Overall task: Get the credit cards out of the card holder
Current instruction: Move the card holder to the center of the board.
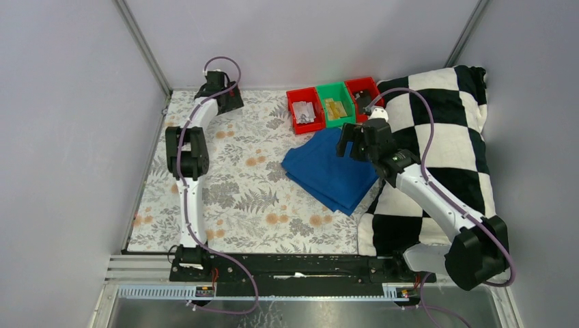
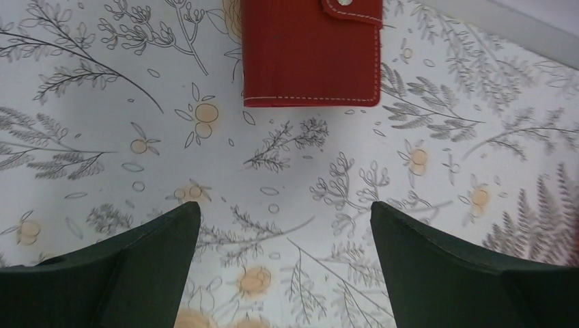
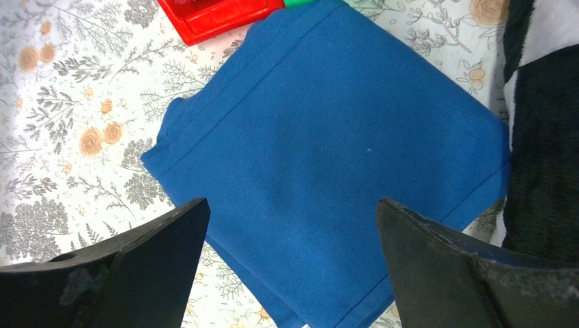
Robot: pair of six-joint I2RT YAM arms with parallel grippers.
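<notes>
The card holder (image 2: pixel 311 58) ran off the top edge in the left wrist view. Beyond the blue cloth (image 3: pixel 328 150), a red bin (image 3: pixel 218 17) was likewise cut off, its contents unreadable.

1. Pale grey panels close in the space: a back wall (image 1: pixel 300 41), a left wall (image 1: pixel 61 137) and a right wall (image 1: pixel 539 102).
2. Two slanting metal posts (image 1: pixel 143 48) mark the rear corners where the panels meet.
3. The desk is covered by a white floral cloth (image 1: pixel 232 191) printed with grey ferns and orange blossoms.
4. A black rail (image 1: pixel 293 266) runs along the desk's near edge.
5. In front of it lie a white slotted strip (image 1: pixel 157 292) and a dull metal surface (image 1: pixel 307 311).
6. The light is soft and even, and the shadows are faint.
</notes>
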